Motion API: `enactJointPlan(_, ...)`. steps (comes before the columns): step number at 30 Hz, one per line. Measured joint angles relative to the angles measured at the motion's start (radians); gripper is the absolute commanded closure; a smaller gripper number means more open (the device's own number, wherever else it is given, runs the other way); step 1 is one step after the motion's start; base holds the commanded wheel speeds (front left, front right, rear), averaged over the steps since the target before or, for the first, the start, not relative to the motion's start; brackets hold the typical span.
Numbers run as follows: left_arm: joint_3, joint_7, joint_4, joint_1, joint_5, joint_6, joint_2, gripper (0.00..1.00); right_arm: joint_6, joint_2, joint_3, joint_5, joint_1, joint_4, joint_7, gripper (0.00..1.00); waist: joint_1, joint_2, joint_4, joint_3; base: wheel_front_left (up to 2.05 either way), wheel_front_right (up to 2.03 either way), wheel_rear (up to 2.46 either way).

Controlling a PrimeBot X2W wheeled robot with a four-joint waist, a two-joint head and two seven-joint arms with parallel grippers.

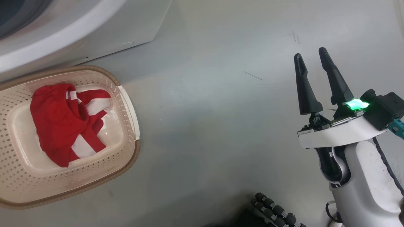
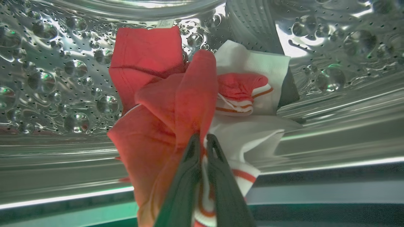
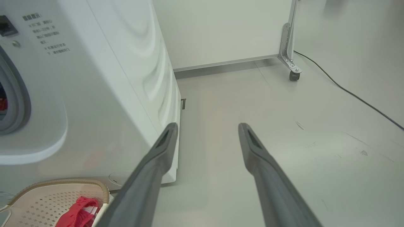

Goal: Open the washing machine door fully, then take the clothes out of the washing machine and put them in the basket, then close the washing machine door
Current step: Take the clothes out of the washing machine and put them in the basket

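1. Head camera is looking steeply down at floor [image 1: 221, 132] and basket [image 1: 127, 126].
2. Left wrist camera is sitting close inside washing machine [image 2: 47, 78].
3. Right wrist camera is facing low along floor, sharing that basket.

Ahead of our right gripper [image 1: 310, 53] we have wide grey floor [image 1: 214, 119] lying open. The big white washing machine [image 3: 104, 94] stands close on its left, with a white panel [image 3: 221, 31] on a caster [image 3: 294, 75] and a thin black cable [image 3: 347, 91] well beyond. Inside the dimpled steel drum [image 2: 63, 78], red-and-white clothes [image 2: 164, 104] crowd round our left gripper [image 2: 203, 137], pinched on them — a ridged steel paddle [image 2: 252, 25] rises behind.
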Motion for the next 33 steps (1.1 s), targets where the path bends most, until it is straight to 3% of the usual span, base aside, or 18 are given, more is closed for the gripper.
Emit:
enactJointPlan(4,0.009,-0.004,-0.019,0.0,0.0,0.0,-0.019,1.0,0.0,-0.003,-0.005,0.0,-0.003,0.001,0.0,0.0,0.0,0.0,0.005,0.0,0.0,0.0,0.0)
enactJointPlan(19,0.067,-0.203,-0.123,0.051,-0.041,0.0,-0.121,1.0,0.0,-0.033,-0.027,-0.004,-0.003,0.002,0.0,0.0,0.0,0.0,0.059,-0.04,0.0,0.0,0.0)
enactJointPlan(28,0.109,-0.373,-0.197,0.141,-0.076,0.0,-0.168,1.0,0.0,-0.05,-0.032,-0.014,0.004,0.003,0.0,0.0,0.0,0.0,0.097,-0.081,0.0,0.0,0.0)
enactJointPlan(33,0.119,-0.485,-0.245,0.217,-0.094,0.0,-0.227,1.0,0.0,-0.069,-0.039,-0.025,0.035,0.003,0.0,0.0,0.0,0.0,0.124,-0.118,0.0,0.0,0.0)
